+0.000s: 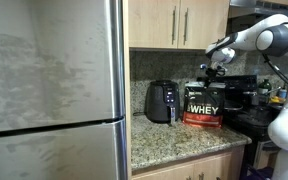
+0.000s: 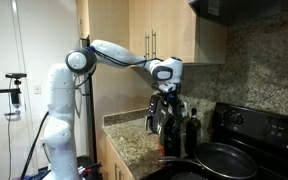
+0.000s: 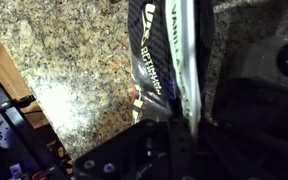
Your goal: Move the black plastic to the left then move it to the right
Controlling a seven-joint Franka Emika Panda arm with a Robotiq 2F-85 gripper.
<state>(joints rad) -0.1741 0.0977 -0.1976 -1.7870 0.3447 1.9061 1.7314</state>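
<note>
The black plastic bag (image 1: 202, 105) with white "WHEY" lettering and a red band stands upright on the granite counter (image 1: 174, 137), just right of the small black air fryer (image 1: 162, 101). In the wrist view I look down on the bag's top edge (image 3: 166, 50), which runs between my fingers. My gripper (image 3: 187, 125) is closed on that pale top seal. In both exterior views the gripper (image 1: 216, 68) (image 2: 164, 100) hangs straight above the bag (image 2: 171, 120).
A steel fridge (image 1: 49, 90) fills the left side. A black stove (image 1: 246, 108) with a pan (image 2: 219, 158) stands right of the bag, with dark bottles (image 2: 192, 125) behind. Wooden cabinets (image 1: 179, 22) hang overhead. Bare counter (image 3: 74, 80) lies beside the bag.
</note>
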